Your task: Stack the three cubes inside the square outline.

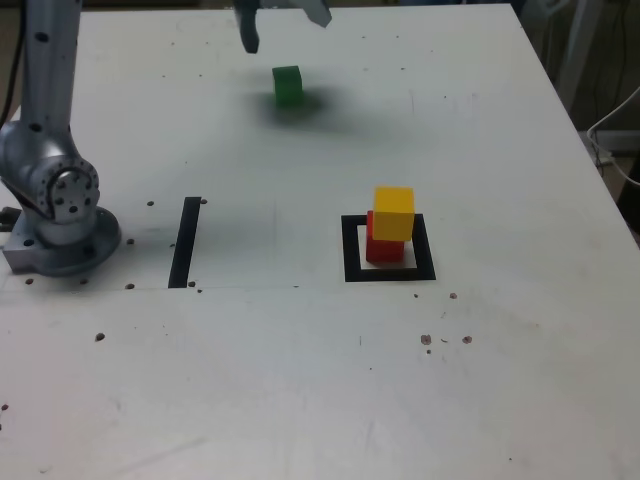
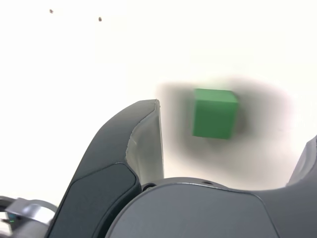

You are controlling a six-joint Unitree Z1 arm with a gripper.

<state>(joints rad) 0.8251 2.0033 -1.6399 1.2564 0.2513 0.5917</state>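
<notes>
Exterior view: the gripper [image 1: 285, 25] hangs at the top centre of the frame, its fingers spread wide and empty, just above the green cube [image 1: 287, 85], which sits alone on the table [image 1: 300, 380]. Right of centre, the yellow cube [image 1: 393, 213] rests on the red cube [image 1: 385, 245] inside the outline [image 1: 350, 250]. A black strip [image 1: 185, 242] lies centre-left.

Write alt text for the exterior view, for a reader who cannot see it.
A yellow cube sits on a red cube inside a black square outline on a white table. A green cube lies alone farther back, below the open pincer at the top edge. The arm's grey base stands at the exterior view's left, beside a black strip.
</notes>
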